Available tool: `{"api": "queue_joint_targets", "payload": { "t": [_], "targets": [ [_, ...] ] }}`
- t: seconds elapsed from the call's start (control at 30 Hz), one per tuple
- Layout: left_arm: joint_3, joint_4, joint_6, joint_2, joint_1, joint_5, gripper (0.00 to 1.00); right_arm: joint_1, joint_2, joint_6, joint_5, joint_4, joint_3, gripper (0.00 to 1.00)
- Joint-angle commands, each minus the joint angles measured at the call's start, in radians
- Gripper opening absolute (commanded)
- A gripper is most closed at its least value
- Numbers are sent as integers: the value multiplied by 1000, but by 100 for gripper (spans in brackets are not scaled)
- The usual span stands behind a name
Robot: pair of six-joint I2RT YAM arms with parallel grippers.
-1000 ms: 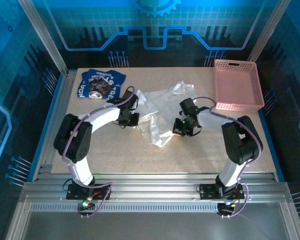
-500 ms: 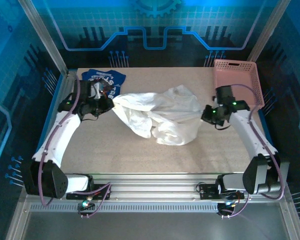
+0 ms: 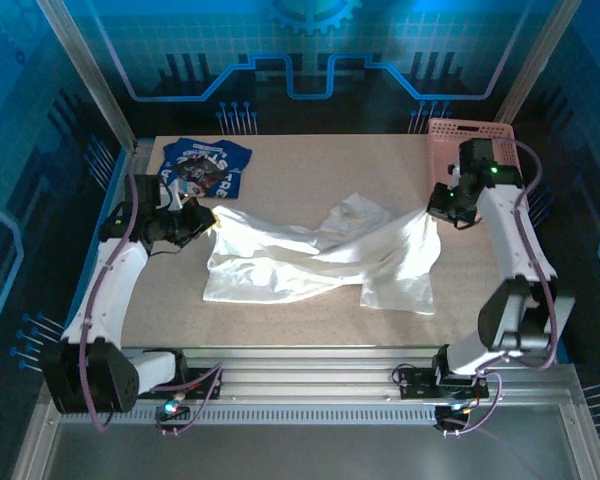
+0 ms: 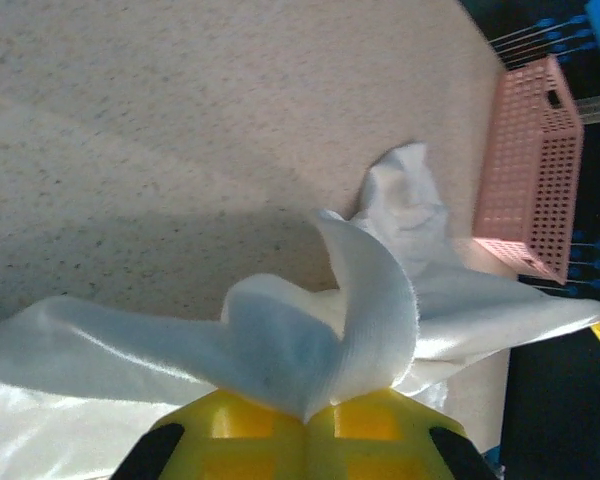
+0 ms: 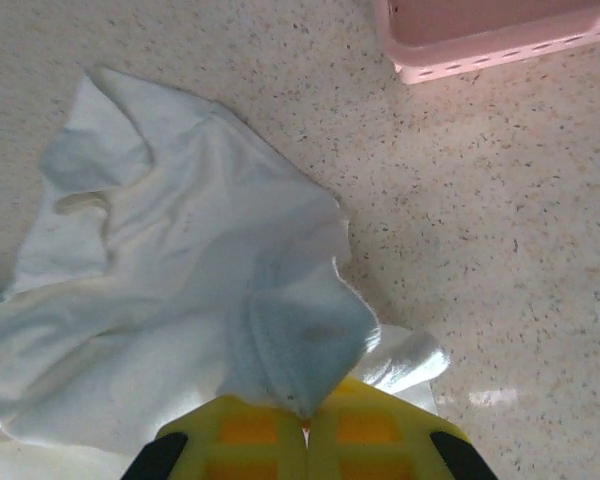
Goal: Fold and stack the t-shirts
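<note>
Since half a second ago the two arms have drawn farther apart, and the white t-shirt is now stretched wider across the desk, sagging and creased in the middle. The left gripper is closed, its yellow fingers pinching a bunched fold at the shirt's left end. The right gripper is likewise clamped on the shirt's right end, just in front of the pink lattice basket at the far right corner. The blue t-shirt with white lettering lies flat at the far left of the desk, just beyond the left gripper, apart from the white one.
</note>
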Motion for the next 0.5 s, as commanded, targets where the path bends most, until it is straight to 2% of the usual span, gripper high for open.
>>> {"api": "queue_joint_targets", "payload": {
  "t": [0.0, 0.03, 0.07, 0.1, 0.13, 0.2, 0.27, 0.37, 0.47],
  "targets": [
    [10, 99, 37, 125, 11, -39, 0, -10, 132, -25, -41, 61, 54, 3],
    [35, 107, 45, 175, 11, -54, 0, -7, 172, -27, -62, 83, 76, 9],
    [57, 114, 51, 211, 11, -70, 9, -3, 198, -24, -65, 95, 96, 21],
    [84, 115, 52, 246, 11, -85, 26, 1, 218, -21, -66, 98, 119, 41],
    [111, 116, 49, 271, 11, -90, 45, 6, 223, -21, -81, 95, 143, 52],
    [154, 98, 30, 277, 11, -88, 69, 27, 177, -31, -104, 90, 144, 66],
    [169, 55, 15, 230, 9, -79, 98, 47, 101, -40, -87, 40, 116, 75],
    [128, -64, 18, 98, 10, -98, 99, 43, -64, 24, -130, -37, -29, 77],
    [6, -174, -2, -44, 10, -94, 99, 44, -245, 116, -184, -67, -243, 76]
  ]
}}
